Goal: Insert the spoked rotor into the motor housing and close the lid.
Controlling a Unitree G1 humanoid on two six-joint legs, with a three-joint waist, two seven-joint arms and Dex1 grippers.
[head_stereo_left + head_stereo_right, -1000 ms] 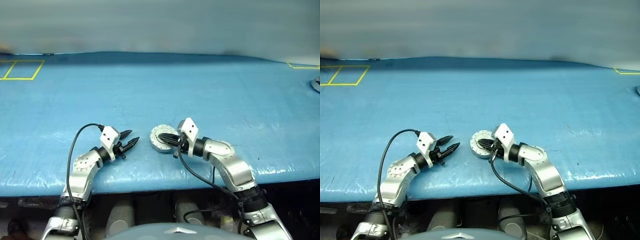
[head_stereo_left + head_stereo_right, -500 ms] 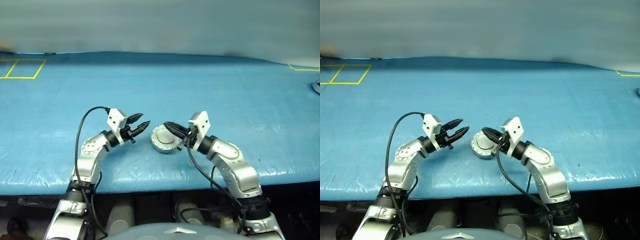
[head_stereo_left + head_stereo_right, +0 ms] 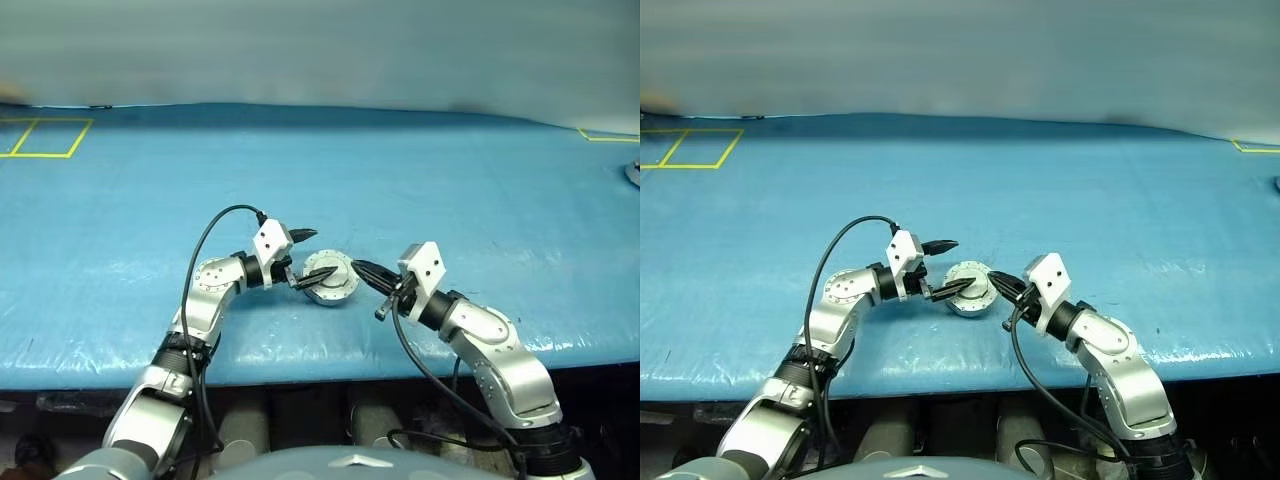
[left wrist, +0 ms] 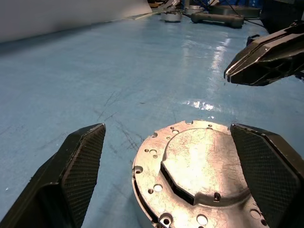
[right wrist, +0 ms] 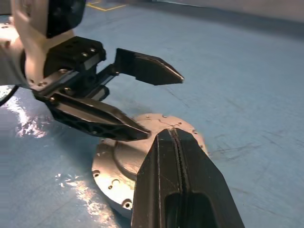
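The motor housing sits on the blue worktop with its lid closed, silvery face up. The left end effector is spread wide with one finger over it. The right end effector, fingers pressed together, hovers just beside the housing.
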